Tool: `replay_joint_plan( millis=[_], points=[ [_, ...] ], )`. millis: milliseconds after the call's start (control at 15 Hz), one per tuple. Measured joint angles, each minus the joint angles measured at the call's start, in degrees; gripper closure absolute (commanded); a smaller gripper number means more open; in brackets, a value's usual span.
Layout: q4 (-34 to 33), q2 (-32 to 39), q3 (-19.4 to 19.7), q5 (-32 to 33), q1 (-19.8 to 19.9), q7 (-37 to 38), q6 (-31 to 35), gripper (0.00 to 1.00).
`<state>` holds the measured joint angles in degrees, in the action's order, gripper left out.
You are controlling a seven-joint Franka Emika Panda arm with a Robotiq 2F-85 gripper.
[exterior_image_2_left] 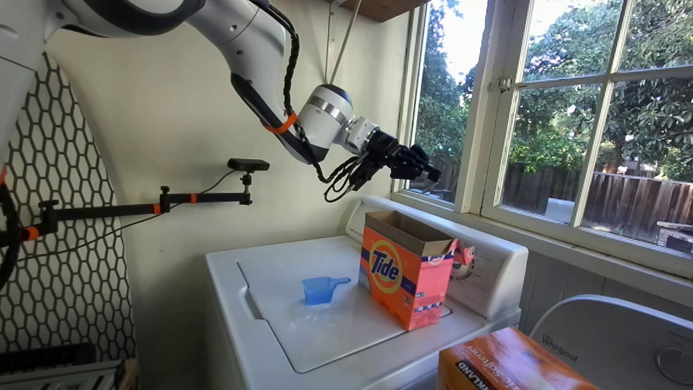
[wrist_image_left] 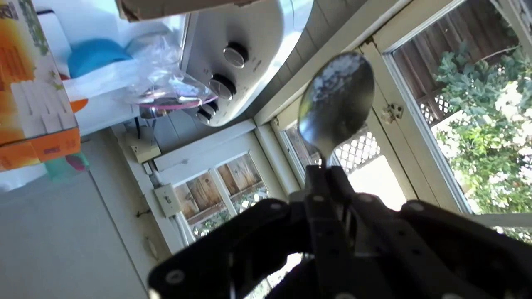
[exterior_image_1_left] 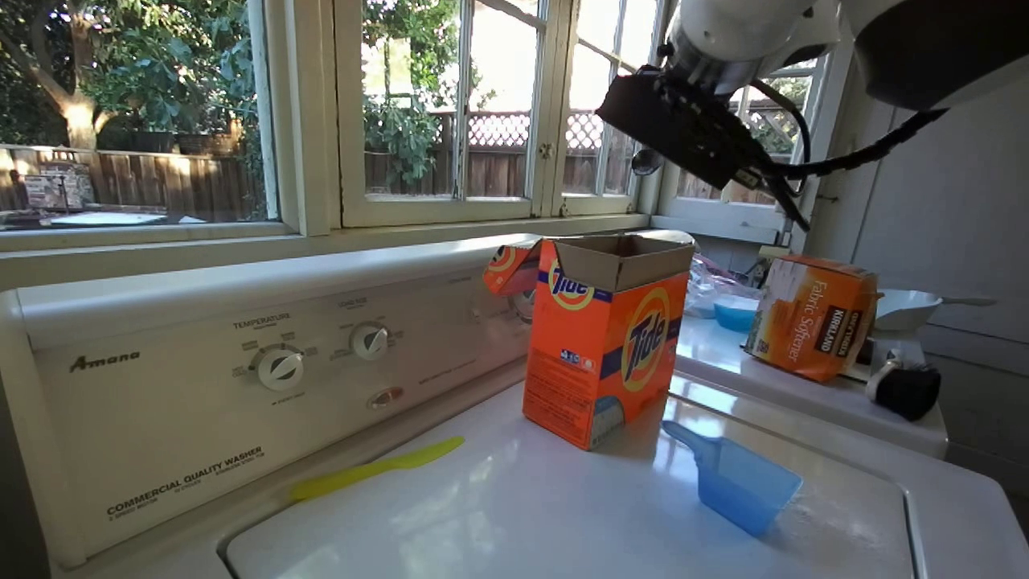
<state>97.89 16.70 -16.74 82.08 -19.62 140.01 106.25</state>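
Spoon [wrist_image_left: 337, 109] grasped in the pincer [wrist_image_left: 327, 172], raised in the air.
White grains [wrist_image_left: 341, 69] lie in it; the pincer, clamped tight, is higher than the open Tide box [exterior_image_1_left: 609, 350] and apart from it. That box stands on the washer [exterior_image_2_left: 319, 336], with 2 things near it: a blue scoop [exterior_image_2_left: 318, 292] and a yellow utensil [exterior_image_1_left: 378, 470]. A softener box [exterior_image_1_left: 812, 318] sits on the next machine [exterior_image_1_left: 715, 347].

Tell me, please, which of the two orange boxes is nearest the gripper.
The Tide box, standing open-topped on the Amana washer, is nearest the gripper and its spoon; the Kirkland fabric softener box sits farther off, on the neighbouring machine.
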Motion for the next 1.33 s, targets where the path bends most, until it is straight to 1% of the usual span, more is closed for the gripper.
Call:
replay_joint_plan(
  millis=[267, 667, 867, 1000, 1333],
  points=[
    [2.9, -3.7, 0.3, -9.9, 3.4, -5.4, 9.6, 0.98],
    [8.5, -9.0, 1.8, -23.1, 5.7, -15.0, 17.2, 0.98],
    [11.6, -11.4, 2.7, -29.7, 6.3, -20.8, 19.7, 0.98],
    [13.8, -12.7, 3.3, -33.3, 6.5, -23.9, 19.9, 0.98],
    [20.1, -16.0, 4.2, -40.0, 6.9, -28.4, 22.0, 0.98]
  ],
)
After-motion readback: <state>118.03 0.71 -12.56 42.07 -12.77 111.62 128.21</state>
